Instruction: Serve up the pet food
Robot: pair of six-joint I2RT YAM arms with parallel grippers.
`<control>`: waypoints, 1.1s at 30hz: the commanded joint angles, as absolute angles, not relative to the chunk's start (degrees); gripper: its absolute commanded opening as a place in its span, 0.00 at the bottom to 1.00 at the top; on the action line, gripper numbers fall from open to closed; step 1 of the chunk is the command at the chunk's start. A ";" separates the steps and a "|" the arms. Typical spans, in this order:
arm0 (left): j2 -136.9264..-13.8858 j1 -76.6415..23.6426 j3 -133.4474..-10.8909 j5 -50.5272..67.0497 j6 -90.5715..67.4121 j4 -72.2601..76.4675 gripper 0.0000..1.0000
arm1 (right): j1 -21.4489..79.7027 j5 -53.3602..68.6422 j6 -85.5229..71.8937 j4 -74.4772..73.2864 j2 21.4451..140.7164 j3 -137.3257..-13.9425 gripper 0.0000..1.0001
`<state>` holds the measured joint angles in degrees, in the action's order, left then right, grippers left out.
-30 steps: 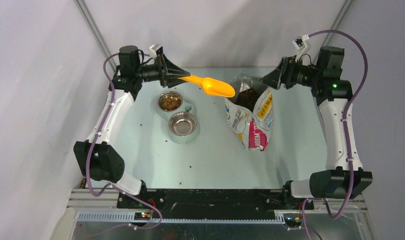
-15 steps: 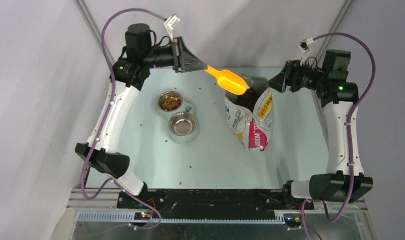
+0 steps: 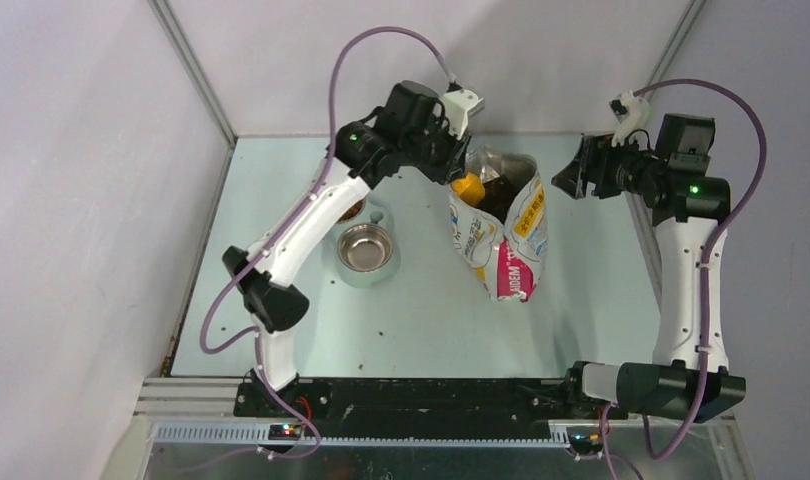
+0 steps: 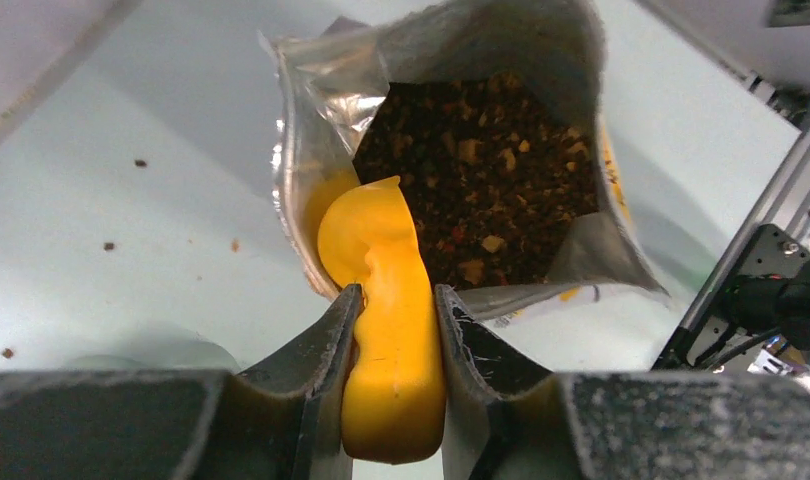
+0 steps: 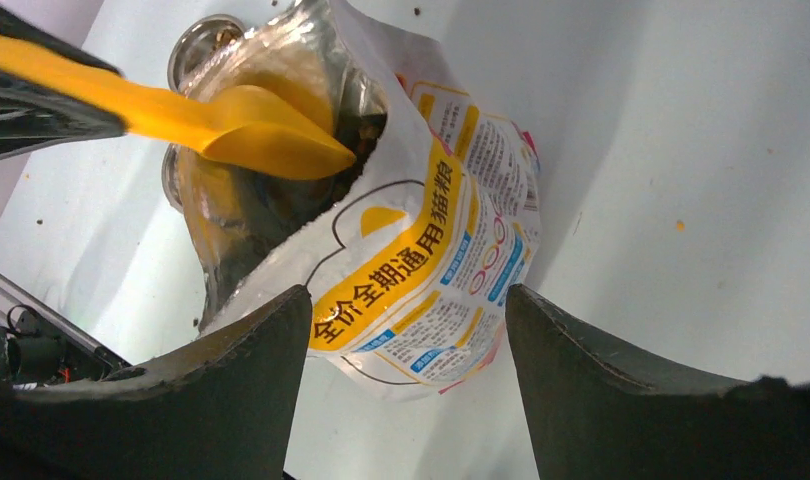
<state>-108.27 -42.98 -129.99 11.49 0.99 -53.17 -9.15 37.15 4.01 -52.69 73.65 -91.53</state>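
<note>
I dip the orange scoop into the open food bag with my left gripper.

In the left wrist view, my left gripper (image 4: 396, 300) sits at the bottom middle of the frame, clenched tight on the handle of the orange scoop (image 4: 373, 232). The scoop's front end is inside the mouth of the foil bag (image 4: 306, 140), by its left wall. The pet food (image 4: 481, 170) lies inside the bag, a dark brown crumbly heap in the upper middle of that frame. In the top view the bag stands in the middle of the table (image 3: 431, 310), and a shiny steel bowl (image 3: 366, 247) sits to its left. My right gripper (image 3: 571, 175) is at the upper right, just beside the bag and not touching it, with its jaws spread wide and nothing in them.
</note>
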 commanded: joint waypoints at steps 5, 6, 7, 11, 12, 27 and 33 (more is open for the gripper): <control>-116.10 -44.33 -133.09 7.54 -1.56 -50.52 0.00 | -9.49 35.51 4.99 -53.32 70.07 -89.22 0.73; -116.63 -45.12 -133.43 6.98 -1.83 -50.09 0.00 | -9.49 35.46 5.00 -53.50 69.94 -89.21 0.73; -117.57 -45.41 -133.64 5.55 -2.64 -49.19 0.00 | -9.49 35.36 5.05 -53.55 69.86 -89.17 0.73; -118.94 -47.31 -131.57 0.59 -5.14 -46.99 0.00 | -9.49 35.43 5.33 -54.29 69.32 -88.14 0.73; -119.06 -47.47 -130.91 -1.54 -6.12 -46.82 0.00 | -9.49 35.47 5.39 -54.35 68.94 -87.84 0.73; -119.98 -49.58 -117.85 3.63 -13.90 -45.45 0.00 | -9.49 36.73 3.05 -54.36 68.33 -85.94 0.72; -119.89 -47.24 -118.81 13.13 -17.54 -44.71 0.00 | -9.49 36.33 3.32 -55.15 67.98 -86.17 0.72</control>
